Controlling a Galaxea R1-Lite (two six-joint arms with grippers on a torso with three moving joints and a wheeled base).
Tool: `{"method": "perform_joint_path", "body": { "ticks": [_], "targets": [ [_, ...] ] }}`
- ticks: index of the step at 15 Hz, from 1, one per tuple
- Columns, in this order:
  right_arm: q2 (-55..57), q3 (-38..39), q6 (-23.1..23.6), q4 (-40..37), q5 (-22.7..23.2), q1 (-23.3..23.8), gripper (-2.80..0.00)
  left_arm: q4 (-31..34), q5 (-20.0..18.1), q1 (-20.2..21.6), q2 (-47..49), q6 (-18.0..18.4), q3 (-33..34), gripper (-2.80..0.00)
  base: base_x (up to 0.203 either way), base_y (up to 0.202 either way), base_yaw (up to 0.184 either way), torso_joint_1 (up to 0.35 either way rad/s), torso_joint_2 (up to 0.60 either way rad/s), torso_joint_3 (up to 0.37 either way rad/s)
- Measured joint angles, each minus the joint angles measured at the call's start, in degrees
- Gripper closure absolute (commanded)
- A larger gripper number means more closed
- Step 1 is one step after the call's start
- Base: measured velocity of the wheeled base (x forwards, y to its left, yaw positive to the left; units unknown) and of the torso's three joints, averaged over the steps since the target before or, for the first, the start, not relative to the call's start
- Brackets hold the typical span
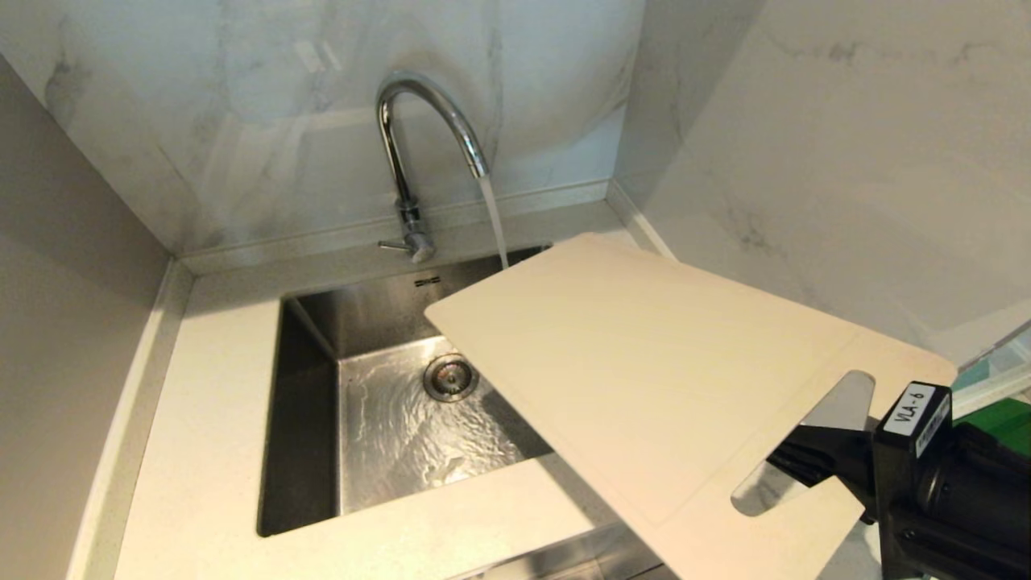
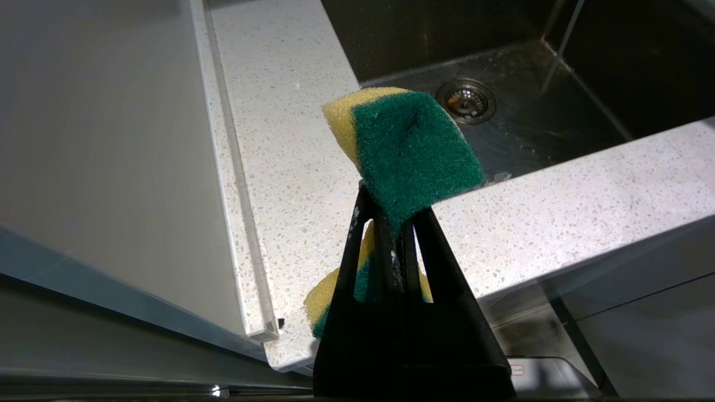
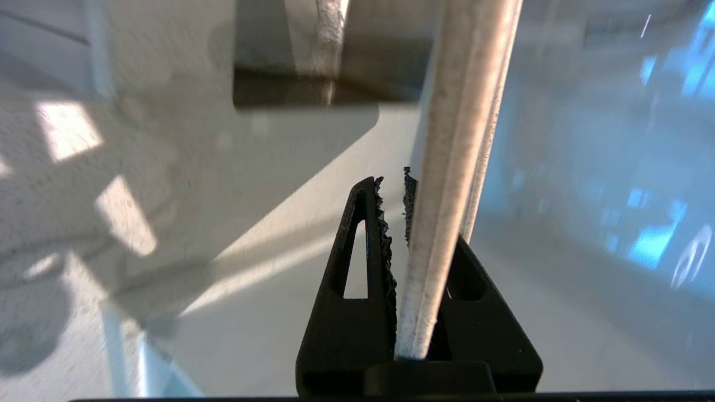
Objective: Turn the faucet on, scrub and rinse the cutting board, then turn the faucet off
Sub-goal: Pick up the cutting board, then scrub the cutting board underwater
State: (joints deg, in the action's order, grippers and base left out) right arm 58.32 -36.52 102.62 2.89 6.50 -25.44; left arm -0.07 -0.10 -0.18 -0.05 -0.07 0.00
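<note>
The chrome faucet point(image 1: 419, 145) stands behind the sink, its thin lever point(image 1: 395, 246) pointing left, and water point(image 1: 493, 217) runs from the spout. The cream-white cutting board point(image 1: 644, 362) hangs tilted over the sink's right side; its far corner is close beside the stream. My right gripper point(image 1: 793, 463) is shut on the board's handle end by the cutout, and the right wrist view shows the board's edge point(image 3: 463, 111) clamped in that gripper point(image 3: 394, 187). My left gripper point(image 2: 388, 209), out of the head view, is shut on a yellow-and-green sponge point(image 2: 413, 145) above the counter's front corner.
The steel sink point(image 1: 302, 419) has a wet floor and a round drain point(image 1: 449, 377). Speckled white counter point(image 1: 209, 403) surrounds it, with marble walls behind and to the right. A green object point(image 1: 1003, 423) shows at the right edge behind my right arm.
</note>
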Motion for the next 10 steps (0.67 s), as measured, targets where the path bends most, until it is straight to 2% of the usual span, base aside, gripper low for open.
{"method": "perform_joint_path", "body": {
  "ticks": [4, 10],
  "targets": [
    [-0.77, -3.6, 7.16, -3.31, 7.01, -0.02, 0.0, 0.0, 0.0, 0.0, 0.0, -0.04, 0.0, 0.0, 0.0, 0.0, 0.0, 0.0, 0.0, 0.0],
    [2.9, -14.12, 15.29, -11.32, 13.11, 0.0, 0.0, 0.01, 0.01, 0.0, 0.0, -0.01, 0.0, 0.0, 0.0, 0.0, 0.0, 0.0, 0.0, 0.0]
  ]
}}
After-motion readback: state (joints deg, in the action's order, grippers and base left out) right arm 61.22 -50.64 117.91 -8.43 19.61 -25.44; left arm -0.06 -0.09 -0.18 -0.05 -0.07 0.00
